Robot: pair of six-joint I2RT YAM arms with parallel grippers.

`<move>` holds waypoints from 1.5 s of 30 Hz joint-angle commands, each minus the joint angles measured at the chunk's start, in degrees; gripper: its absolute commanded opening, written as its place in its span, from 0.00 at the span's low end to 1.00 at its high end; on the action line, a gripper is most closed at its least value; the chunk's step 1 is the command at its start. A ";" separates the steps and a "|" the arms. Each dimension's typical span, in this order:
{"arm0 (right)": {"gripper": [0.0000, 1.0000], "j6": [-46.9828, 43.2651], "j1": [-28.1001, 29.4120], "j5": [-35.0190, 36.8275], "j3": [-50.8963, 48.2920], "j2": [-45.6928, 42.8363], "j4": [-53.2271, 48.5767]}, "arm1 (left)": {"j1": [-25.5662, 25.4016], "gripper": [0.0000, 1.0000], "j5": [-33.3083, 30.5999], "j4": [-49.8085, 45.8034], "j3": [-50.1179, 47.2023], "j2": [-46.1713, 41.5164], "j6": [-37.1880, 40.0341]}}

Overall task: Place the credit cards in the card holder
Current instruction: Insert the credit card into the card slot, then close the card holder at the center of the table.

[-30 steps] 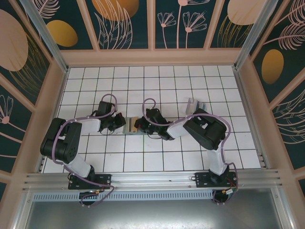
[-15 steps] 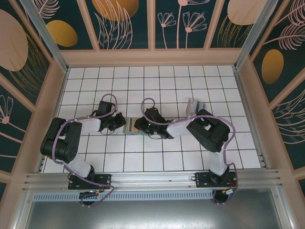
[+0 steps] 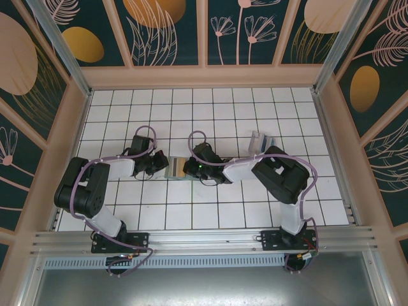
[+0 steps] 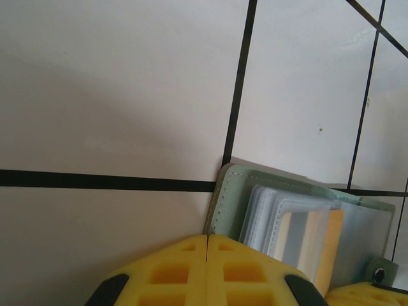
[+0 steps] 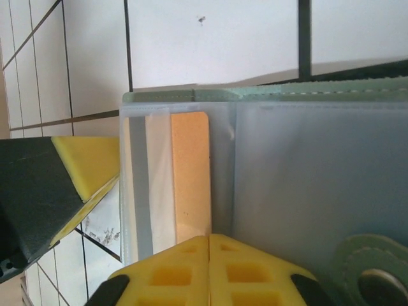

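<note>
Tiles lie free all around the card holder in the top view, well apart from the walls; its long side runs from the left gripper to the right gripper. In the left wrist view the jaws are pressed fully together, tips at the holder's green edge, with nothing between them. In the right wrist view the jaws are also together, over the clear sleeves, gripping nothing.

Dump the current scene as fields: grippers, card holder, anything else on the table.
left gripper: shut, at one end of the card holder
right gripper: shut, at the opposite end
card holder: open on the table, clear sleeves on top, between both grippers
grip: cannot tell if either gripper pinches it
other: pale-and-blue item right rear, apart from holder; too small to identify
</note>
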 commanded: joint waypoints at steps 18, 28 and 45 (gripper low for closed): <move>0.00 2.08 1.70 -3.77 6.37 3.89 -0.39 | -0.81 0.06 -0.85 0.18 -4.96 1.38 -2.31; 0.13 -4.52 1.47 3.80 6.54 -2.50 -12.10 | -0.81 0.16 -3.70 -2.79 -4.37 -2.45 -2.58; 0.56 -12.58 0.31 18.64 11.64 -5.21 -34.55 | -0.80 0.38 1.90 -3.80 -4.71 -3.88 -0.29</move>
